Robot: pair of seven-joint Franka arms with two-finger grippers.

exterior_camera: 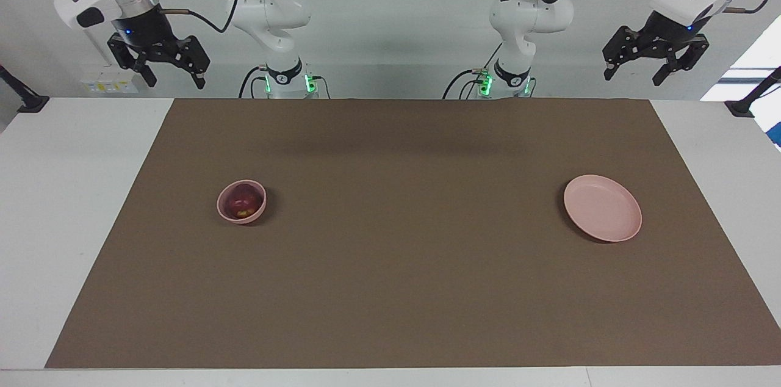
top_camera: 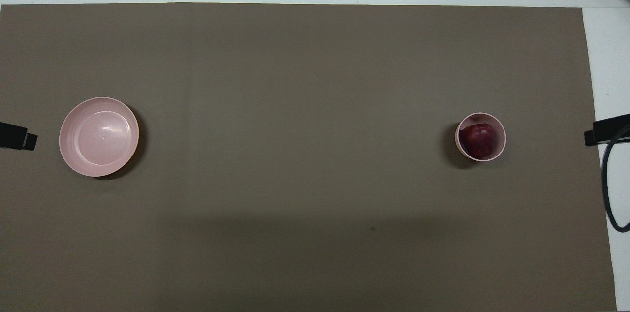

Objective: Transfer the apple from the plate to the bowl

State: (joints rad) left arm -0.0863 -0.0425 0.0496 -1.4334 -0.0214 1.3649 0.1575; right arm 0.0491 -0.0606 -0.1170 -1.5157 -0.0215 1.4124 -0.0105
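Overhead view shows us the apple (top_camera: 479, 140) already in the bowl (top_camera: 498, 125), toward the right arm's end of the surface; the plate (top_camera: 74, 154) lies bare. Our left claw (exterior_camera: 657, 63) and right claw (exterior_camera: 160, 65) hang raised, spread, holding nothing. We judge the task done.

1. You see the apple (top_camera: 478, 140) sitting inside the bowl (top_camera: 500, 127), toward the right arm's end of the brown mat (top_camera: 305, 80)
2. Your plate (top_camera: 76, 157) lies bare, well apart, toward the left arm's end
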